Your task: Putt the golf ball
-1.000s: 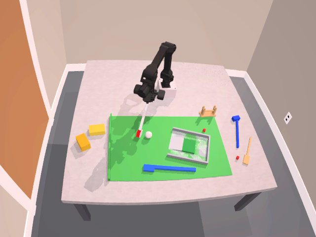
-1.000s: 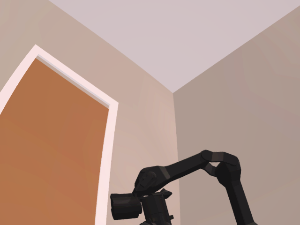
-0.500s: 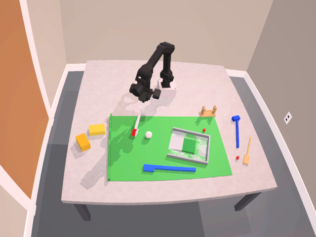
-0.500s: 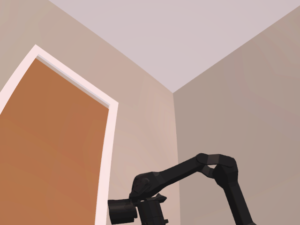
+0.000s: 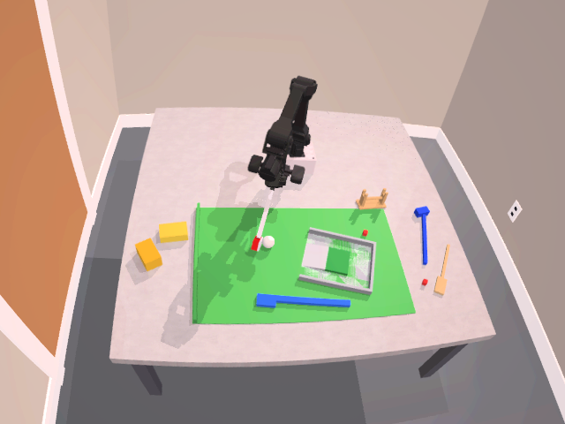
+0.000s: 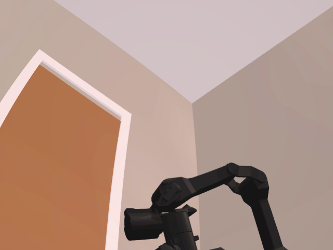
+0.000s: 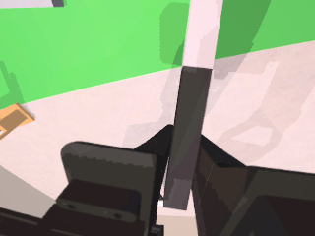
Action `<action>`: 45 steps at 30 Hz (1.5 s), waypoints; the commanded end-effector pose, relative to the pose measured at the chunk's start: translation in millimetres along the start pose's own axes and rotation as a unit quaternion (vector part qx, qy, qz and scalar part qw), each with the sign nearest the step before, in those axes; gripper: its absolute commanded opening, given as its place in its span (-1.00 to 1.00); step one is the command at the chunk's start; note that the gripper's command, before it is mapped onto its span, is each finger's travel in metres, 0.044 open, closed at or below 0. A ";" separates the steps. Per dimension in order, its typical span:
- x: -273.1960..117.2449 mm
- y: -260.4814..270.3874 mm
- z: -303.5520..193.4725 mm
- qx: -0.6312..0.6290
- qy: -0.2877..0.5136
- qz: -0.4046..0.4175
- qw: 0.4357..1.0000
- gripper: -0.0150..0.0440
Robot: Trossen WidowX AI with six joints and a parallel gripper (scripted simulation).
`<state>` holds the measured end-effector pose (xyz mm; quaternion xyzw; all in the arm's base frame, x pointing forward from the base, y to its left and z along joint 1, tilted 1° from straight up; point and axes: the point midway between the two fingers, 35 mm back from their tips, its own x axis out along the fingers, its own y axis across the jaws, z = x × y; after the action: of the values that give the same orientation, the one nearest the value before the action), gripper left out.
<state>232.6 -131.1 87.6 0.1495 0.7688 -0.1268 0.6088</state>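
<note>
My gripper (image 5: pixel 273 185) (image 7: pixel 179 131) is shut on the dark grip of the red putter, whose white shaft (image 5: pixel 264 219) (image 7: pixel 203 34) slants down to its red head (image 5: pixel 256 243) over the green mat (image 5: pixel 228 283). The white golf ball (image 5: pixel 267 241) is just right of the head, very close to it; whether they touch I cannot tell. Right of the ball is the grey-walled ramp frame (image 5: pixel 337 285), with a pale ramp (image 5: pixel 314 254) at its left and a dark green patch (image 5: pixel 337 261) in the middle. The putter head and ball are out of the wrist view.
A blue putter (image 5: pixel 310 301) lies near the mat's front edge. A wooden rack (image 5: pixel 372 203) (image 7: pixel 14 118) stands at its back right. Two yellow-orange blocks (image 5: pixel 173 231) (image 5: pixel 148 253) are left of the mat. A blue hammer-like tool (image 5: pixel 425 237), a wooden paddle (image 5: pixel 440 284) and small red cubes (image 5: pixel 365 232) (image 5: pixel 425 282) are at the right.
</note>
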 end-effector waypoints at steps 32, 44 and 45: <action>-48.1 71.0 -25.2 -0.008 0.006 0.002 1.000 -0.49; -48.1 71.0 -25.2 -0.008 0.006 0.002 1.000 -0.49; -48.1 71.0 -25.2 -0.008 0.006 0.002 1.000 -0.49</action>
<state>247.2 -59.6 140.1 0.1472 0.7736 -0.1185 0.6048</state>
